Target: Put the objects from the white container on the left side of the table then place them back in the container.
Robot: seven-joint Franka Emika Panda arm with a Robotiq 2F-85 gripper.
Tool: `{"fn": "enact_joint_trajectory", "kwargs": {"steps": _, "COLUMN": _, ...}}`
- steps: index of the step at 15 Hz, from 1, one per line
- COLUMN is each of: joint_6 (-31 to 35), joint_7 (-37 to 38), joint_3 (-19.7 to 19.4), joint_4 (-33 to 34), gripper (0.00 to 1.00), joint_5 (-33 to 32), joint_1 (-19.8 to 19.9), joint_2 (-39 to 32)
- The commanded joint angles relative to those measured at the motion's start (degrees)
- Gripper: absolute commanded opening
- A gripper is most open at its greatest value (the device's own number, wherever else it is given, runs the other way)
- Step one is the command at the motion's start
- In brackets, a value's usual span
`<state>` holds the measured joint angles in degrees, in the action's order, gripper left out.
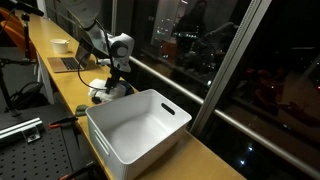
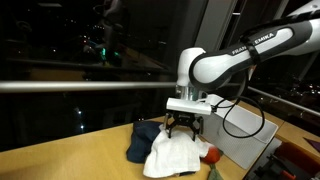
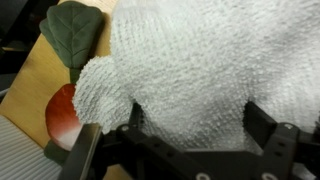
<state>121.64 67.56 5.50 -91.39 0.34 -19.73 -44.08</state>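
- We see the gripper [image 2: 184, 132] released, jaws spread wide right over the white cloth [image 2: 178, 158].
- The dark blue cloth [image 2: 145, 137] lies beside it on the table [image 2: 60, 160].

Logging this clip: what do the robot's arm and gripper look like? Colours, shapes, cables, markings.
The arm is glossy white, built of rounded tube-like segments with darker seams at the joints. Dark lettering reading EMIKA runs along one link. A pale flange carries the gripper, which is black and blocky. A thin black cable loops beside the wrist.
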Motion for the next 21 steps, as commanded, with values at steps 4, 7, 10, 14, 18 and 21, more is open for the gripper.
{"fn": "enact_joint_trajectory", "kwargs": {"steps": 4, "joint_6": -2.2, "joint_7": -0.7, "joint_3": -1.2, "joint_4": 7.0, "gripper": 1.0, "joint_5": 0.9, "joint_1": -0.5, "joint_2": -6.1}}
{"fn": "enact_joint_trajectory", "kwargs": {"steps": 7, "joint_6": -2.8, "joint_7": -0.6, "joint_3": -1.1, "joint_4": 8.5, "gripper": 0.75, "joint_5": 1.3, "joint_1": -0.4, "joint_2": -7.4}}
{"fn": "enact_joint_trajectory", "kwargs": {"steps": 10, "joint_6": -3.2, "joint_7": -0.6, "joint_3": -1.0, "joint_4": 8.9, "gripper": 0.6, "joint_5": 2.0, "joint_1": 0.1, "joint_2": -7.6}}
{"fn": "enact_joint_trajectory", "kwargs": {"steps": 14, "joint_6": -3.5, "joint_7": -0.8, "joint_3": -0.9, "joint_4": 8.8, "gripper": 0.32, "joint_5": 3.1, "joint_1": 0.6, "joint_2": -7.2}}
{"fn": "enact_joint_trajectory", "kwargs": {"steps": 18, "joint_6": -3.6, "joint_7": -0.1, "joint_3": -1.2, "joint_4": 6.1, "gripper": 0.19, "joint_5": 3.2, "joint_1": 0.6, "joint_2": -3.3}}
{"fn": "enact_joint_trajectory", "kwargs": {"steps": 21, "joint_6": -2.7, "joint_7": 1.1, "joint_3": -2.3, "joint_4": -0.9, "gripper": 0.13, "joint_5": 2.4, "joint_1": 0.8, "joint_2": 5.5}}
